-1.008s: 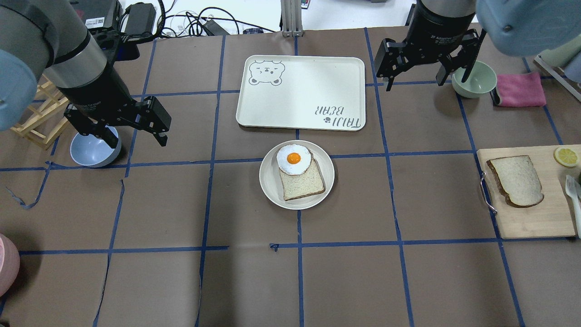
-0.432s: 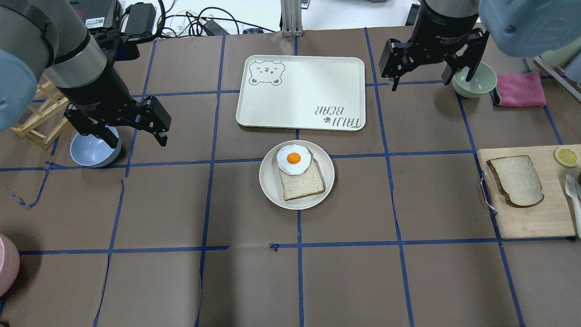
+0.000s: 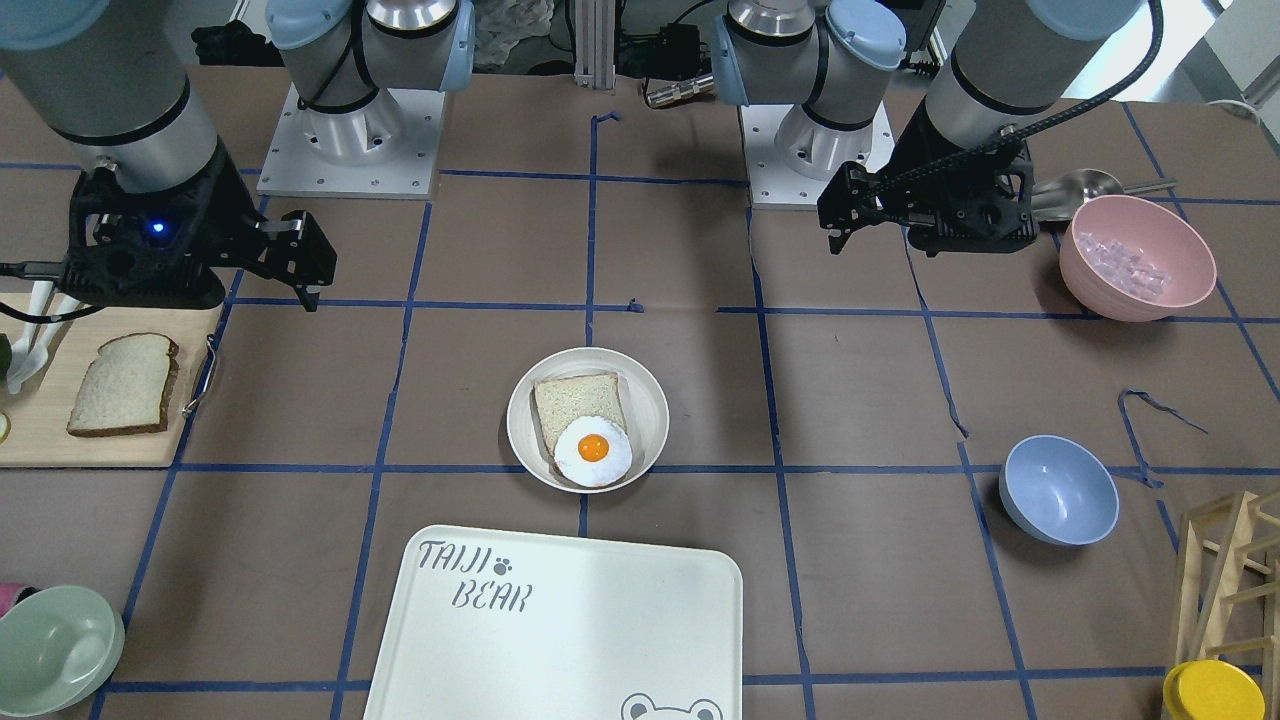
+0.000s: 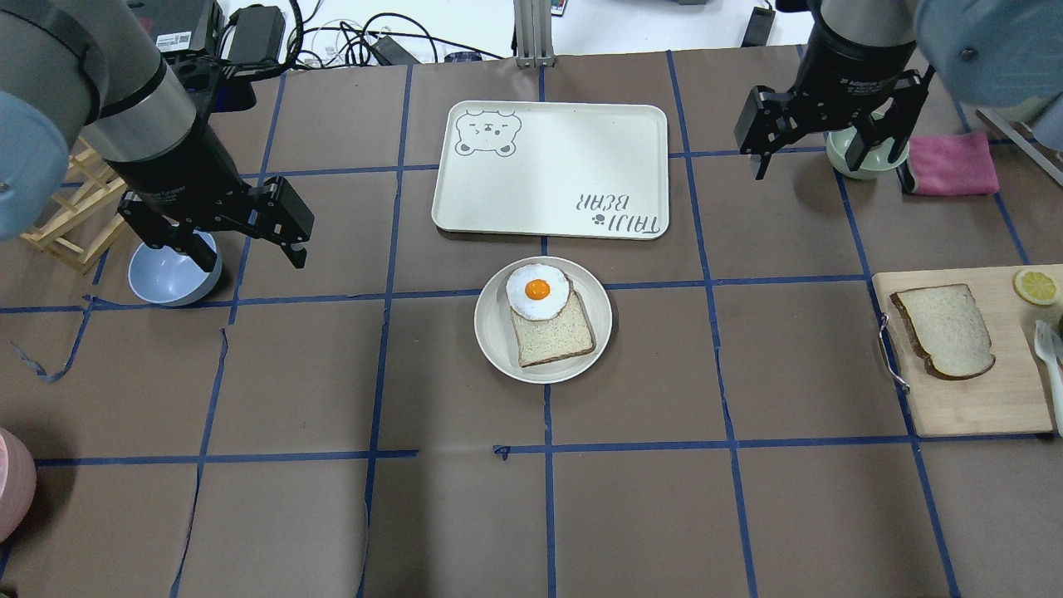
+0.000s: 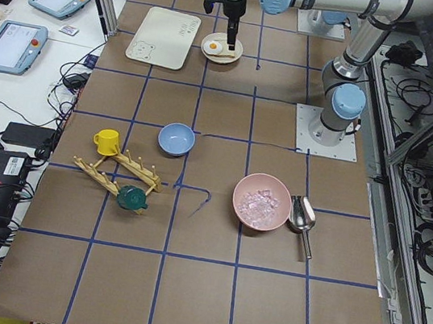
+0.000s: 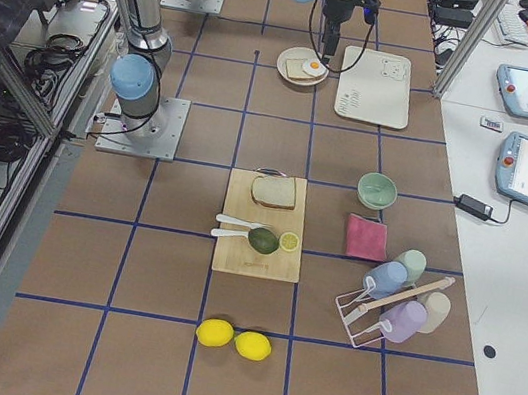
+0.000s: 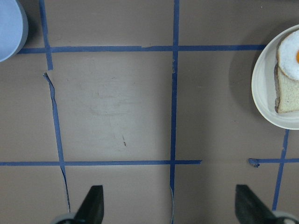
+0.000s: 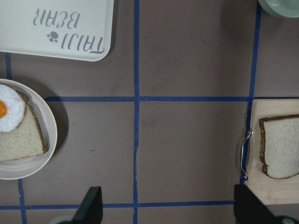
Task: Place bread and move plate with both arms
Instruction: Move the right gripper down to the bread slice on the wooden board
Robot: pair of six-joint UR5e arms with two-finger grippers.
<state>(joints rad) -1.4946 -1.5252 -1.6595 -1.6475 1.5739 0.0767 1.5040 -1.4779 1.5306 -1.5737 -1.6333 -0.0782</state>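
The bread (image 4: pixel 947 330), a thick slice with a dark brown crust, lies on a wooden cutting board (image 4: pixel 972 399) at the right; it also shows in the right wrist view (image 8: pixel 280 147). The round cream plate (image 4: pixel 490 328) sits mid-table and holds a paler slice (image 4: pixel 556 336) with a fried egg (image 4: pixel 537 291) on top. My right gripper (image 4: pixel 822 162) is open and empty, high above the table between the plate and the board. My left gripper (image 4: pixel 247 249) is open and empty, left of the plate, high over bare table.
The TAIJI BEAR tray (image 4: pixel 548 166) lies just beyond the plate. A blue bowl (image 4: pixel 170 274) and a wooden rack (image 4: pixel 71 216) are at the left. A green bowl (image 3: pixel 55 635), a pink cloth (image 4: pixel 951 162) and a lemon slice (image 4: pixel 1035 286) are at the right.
My right gripper has moved to the right, toward the green bowl and the board side, staying open. The left arm, plate and bread have not moved.
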